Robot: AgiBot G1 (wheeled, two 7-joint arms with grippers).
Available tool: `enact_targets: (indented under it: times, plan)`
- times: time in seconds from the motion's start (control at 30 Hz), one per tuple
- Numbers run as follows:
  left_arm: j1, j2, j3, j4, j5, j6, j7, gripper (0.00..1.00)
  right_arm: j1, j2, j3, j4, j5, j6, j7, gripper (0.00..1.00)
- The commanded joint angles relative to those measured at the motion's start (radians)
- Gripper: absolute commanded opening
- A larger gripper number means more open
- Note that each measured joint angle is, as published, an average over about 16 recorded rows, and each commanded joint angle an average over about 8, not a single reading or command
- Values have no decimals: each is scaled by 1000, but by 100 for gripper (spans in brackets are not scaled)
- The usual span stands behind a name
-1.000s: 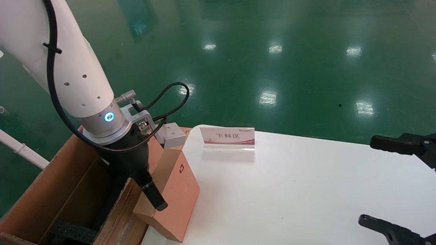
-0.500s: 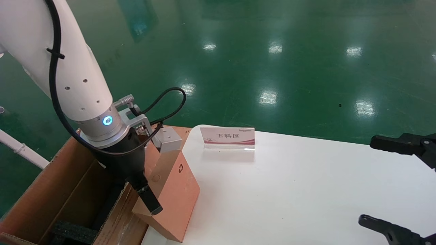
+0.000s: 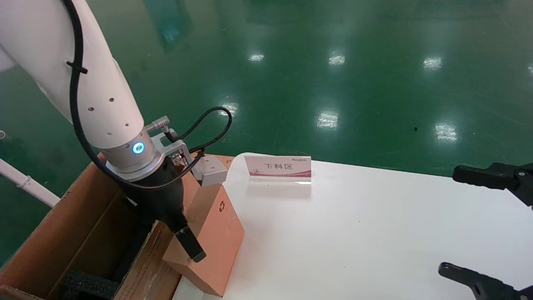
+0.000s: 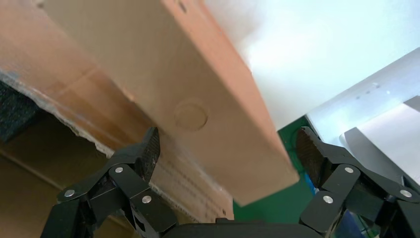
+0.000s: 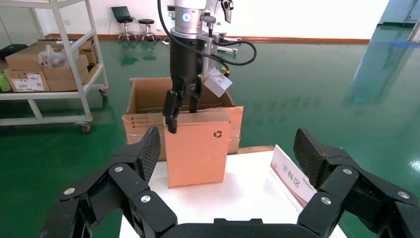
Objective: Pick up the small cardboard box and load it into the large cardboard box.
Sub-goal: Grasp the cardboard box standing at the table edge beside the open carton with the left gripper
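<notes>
The small cardboard box (image 3: pixel 214 237), orange-brown with a recycling symbol, stands on edge at the white table's (image 3: pixel 354 233) left border, beside the large cardboard box (image 3: pixel 62 233). My left gripper (image 3: pixel 180 239) hangs over the small box, open, with its jaws astride the top edge: one finger (image 3: pixel 190 246) on the symbol face, the other hidden behind. The left wrist view shows the small cardboard box (image 4: pixel 208 89) between the spread fingers of the left gripper (image 4: pixel 228 148), neither pad pressing it. The right gripper (image 3: pixel 452 221) is parked open at the table's right side.
A red-and-white sign (image 3: pixel 278 168) stands on the table behind the small box. Black foam (image 3: pixel 89 285) lies inside the large box, whose flap (image 3: pixel 148 266) rises beside the small box. In the right wrist view a shelf cart (image 5: pixel 49 64) with cartons stands on the green floor.
The left gripper drifted slightly left, then came back right to nearly where it was. The small box has not moved. The right arm stayed still.
</notes>
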Motion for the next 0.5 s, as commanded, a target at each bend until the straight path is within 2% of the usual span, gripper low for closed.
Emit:
enact_targets:
  times: [0.03,0.37,0.5]
  plan:
    - [4,-1,-1,1,1,-12,1,100,0,0,0,0,0,0,0,100]
    - [4,-2,5,1,5,-8,-13,100,0,0,-1,0,0,0,0,100]
    - [61,-20,22,48,38,-61,36,100,0,0,-1,0,1,0,-1,100]
